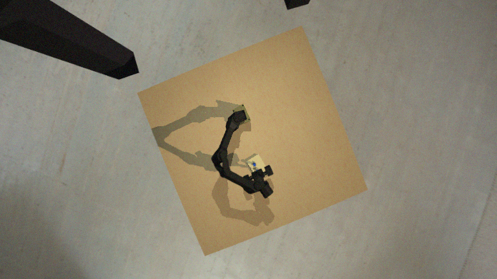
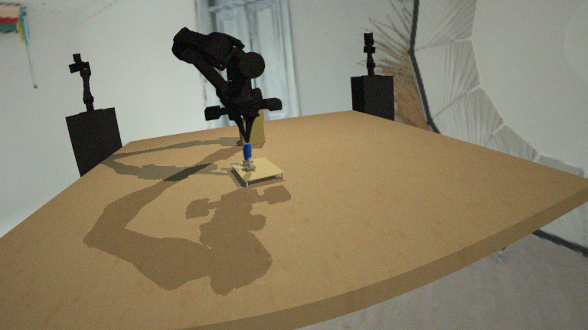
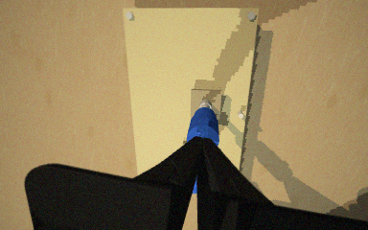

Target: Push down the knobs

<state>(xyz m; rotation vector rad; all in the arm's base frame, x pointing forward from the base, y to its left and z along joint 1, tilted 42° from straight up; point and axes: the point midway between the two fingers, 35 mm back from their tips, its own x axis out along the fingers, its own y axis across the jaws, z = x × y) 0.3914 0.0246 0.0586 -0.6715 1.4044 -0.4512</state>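
Note:
The pale yellow circuit board (image 1: 259,160) (image 2: 266,169) (image 3: 158,62) stands on short legs on the table. A blue knob (image 1: 254,164) (image 2: 246,151) (image 3: 203,122) stands upright on a grey shaft; bare shaft shows between it and its potentiometer (image 3: 196,100). My gripper (image 2: 246,140) (image 3: 200,145) is shut and empty. Its tips are at the top of this knob and overlap it in the wrist view; whether they touch it is not clear. A sliver of another blue knob (image 3: 195,185) shows between the fingers; the rest is hidden, and so is its height on its shaft.
A yellowish block (image 2: 256,131) stands at the arm's base, behind the board. Two black pedestals (image 2: 93,140) (image 2: 374,96) with small dark arms stand beyond the table's far side. Shadows of the arm fall across the table and the board.

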